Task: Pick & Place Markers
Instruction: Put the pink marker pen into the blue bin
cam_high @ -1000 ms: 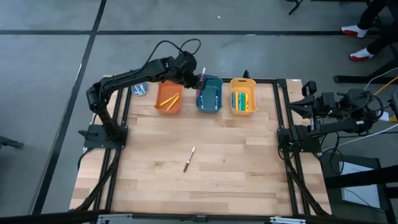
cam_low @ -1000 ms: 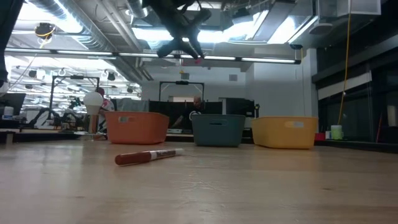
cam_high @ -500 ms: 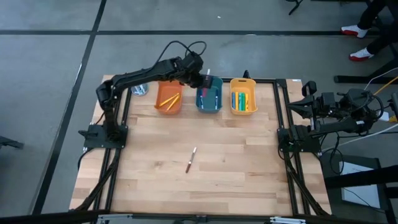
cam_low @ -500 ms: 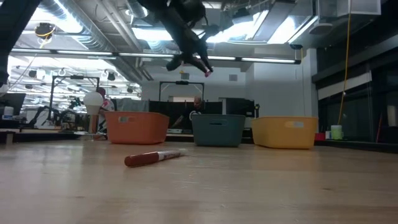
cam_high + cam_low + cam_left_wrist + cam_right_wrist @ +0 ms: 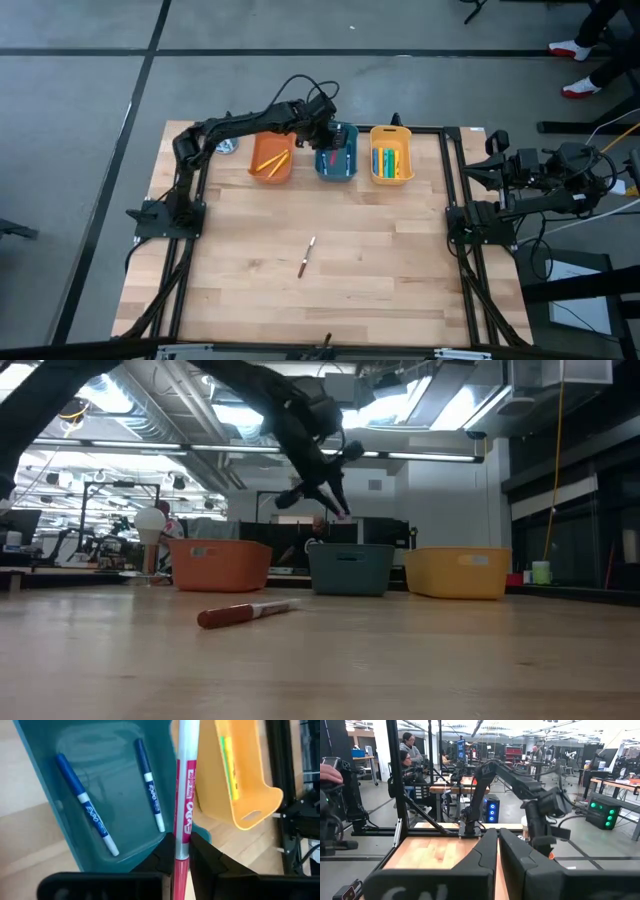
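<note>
Left wrist view shows the left gripper (image 5: 181,857) clamped tight on a red marker (image 5: 185,805), its white barrel with a red label running out between the two dark fingers (image 5: 207,860). Beneath the held marker sits the teal bin (image 5: 45,780), with two blue markers (image 5: 85,807) lying apart on its floor. Just beside it is the yellow bin (image 5: 255,785), with a yellow-green stick visible inside.

From the high view, the left gripper (image 5: 326,131) hangs over the teal bin (image 5: 337,172) at the far edge of the table (image 5: 400,270), the arm reaching across above the orange bin (image 5: 270,175). The orange bin holds yellow markers (image 5: 270,162); the yellow bin (image 5: 391,178) holds several markers in blue, teal and yellow-green. Another red marker (image 5: 306,257) lies alone on the bare wood near the table's middle, well apart from the three bins.

In the low view, that lone marker (image 5: 245,613) rests flat in front of the bins, while the left gripper (image 5: 335,510) hangs above the teal bin (image 5: 350,568).

The right gripper (image 5: 497,845) waits at the table's right side, its fingers pressed together and empty.
</note>
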